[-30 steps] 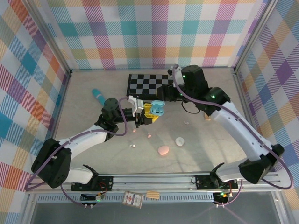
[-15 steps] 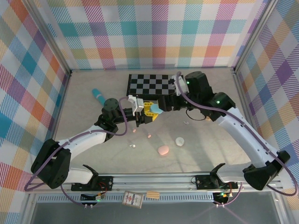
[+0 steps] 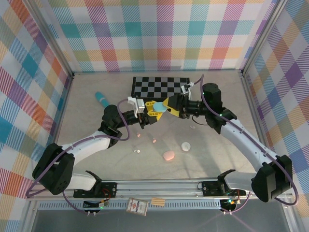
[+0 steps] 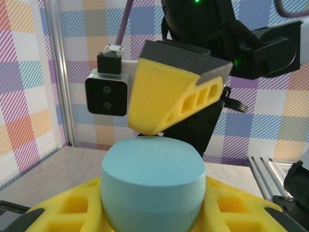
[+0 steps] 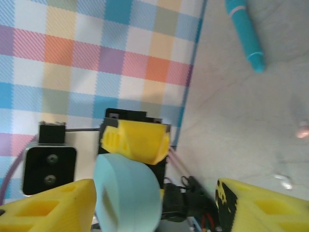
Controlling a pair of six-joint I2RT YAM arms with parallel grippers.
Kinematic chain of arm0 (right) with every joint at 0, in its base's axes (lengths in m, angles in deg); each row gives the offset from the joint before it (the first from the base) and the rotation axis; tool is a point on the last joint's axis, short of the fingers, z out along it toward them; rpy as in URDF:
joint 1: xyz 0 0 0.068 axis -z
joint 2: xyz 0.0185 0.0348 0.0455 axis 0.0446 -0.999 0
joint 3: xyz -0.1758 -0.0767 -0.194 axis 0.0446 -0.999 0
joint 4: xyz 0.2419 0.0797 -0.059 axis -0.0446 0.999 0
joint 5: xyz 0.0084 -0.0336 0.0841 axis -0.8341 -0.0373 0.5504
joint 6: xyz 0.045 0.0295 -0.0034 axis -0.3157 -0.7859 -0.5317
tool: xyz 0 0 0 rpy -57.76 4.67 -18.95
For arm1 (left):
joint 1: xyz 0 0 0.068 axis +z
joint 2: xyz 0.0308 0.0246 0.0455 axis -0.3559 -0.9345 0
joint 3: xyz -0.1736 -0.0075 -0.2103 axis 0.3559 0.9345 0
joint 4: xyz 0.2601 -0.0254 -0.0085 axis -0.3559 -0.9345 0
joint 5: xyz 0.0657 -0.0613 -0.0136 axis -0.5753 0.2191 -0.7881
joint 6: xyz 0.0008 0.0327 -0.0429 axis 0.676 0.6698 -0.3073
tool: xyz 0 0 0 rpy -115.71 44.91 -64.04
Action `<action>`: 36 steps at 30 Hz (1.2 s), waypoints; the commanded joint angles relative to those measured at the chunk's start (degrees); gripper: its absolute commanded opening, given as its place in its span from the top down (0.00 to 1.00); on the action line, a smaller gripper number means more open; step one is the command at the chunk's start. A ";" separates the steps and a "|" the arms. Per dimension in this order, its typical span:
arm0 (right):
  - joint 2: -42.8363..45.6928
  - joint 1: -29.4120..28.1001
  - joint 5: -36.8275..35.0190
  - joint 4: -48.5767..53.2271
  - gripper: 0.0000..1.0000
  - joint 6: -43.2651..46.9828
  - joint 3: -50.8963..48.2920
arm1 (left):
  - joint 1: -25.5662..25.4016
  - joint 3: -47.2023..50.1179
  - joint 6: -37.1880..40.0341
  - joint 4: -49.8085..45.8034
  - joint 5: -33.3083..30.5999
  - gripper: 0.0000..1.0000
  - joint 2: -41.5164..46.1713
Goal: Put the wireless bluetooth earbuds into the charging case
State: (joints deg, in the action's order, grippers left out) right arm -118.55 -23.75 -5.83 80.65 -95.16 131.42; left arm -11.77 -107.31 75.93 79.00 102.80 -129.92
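Well, the right arm has swung down since a second ago: its wrist was up over the checkered board (image 3: 159, 87) then, and now the right gripper (image 3: 170, 107) lies level, nose to nose with the left gripper (image 3: 153, 110), which has itself drifted nearer the board. The left gripper's yellow fingers, blocky with cut-out pockets, are clamped on the pale blue charging case (image 4: 152, 179) and hold it up off the table (image 3: 96, 130). The right gripper's fingers (image 4: 169, 96) stand apart, one wedge-shaped tip just over the case's top. The case is a smooth, matte, squat pebble with a fine seam running round low on its side, its broad rounded face turned toward the right gripper (being round, it has no real long axis). The earbuds (image 3: 139, 136) lie loose on the pale table below the two grippers, tiny pink beans too small to tell which way they point. Nearer the arm bases rest a pink case (image 3: 168, 155) and a white case (image 3: 185, 146), both pebble-shaped, and a teal pen (image 3: 102, 100) lies slantwise well off to the left.
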 commanded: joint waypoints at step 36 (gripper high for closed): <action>-23.64 4.64 -21.53 7.12 0.75 18.80 6.27 | -5.55 10.17 13.96 -38.09 -21.47 0.00 19.33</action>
State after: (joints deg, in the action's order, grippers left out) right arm -139.12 -19.22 -24.51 87.12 -79.05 135.11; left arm -15.20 -98.66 87.90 47.59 86.18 -111.63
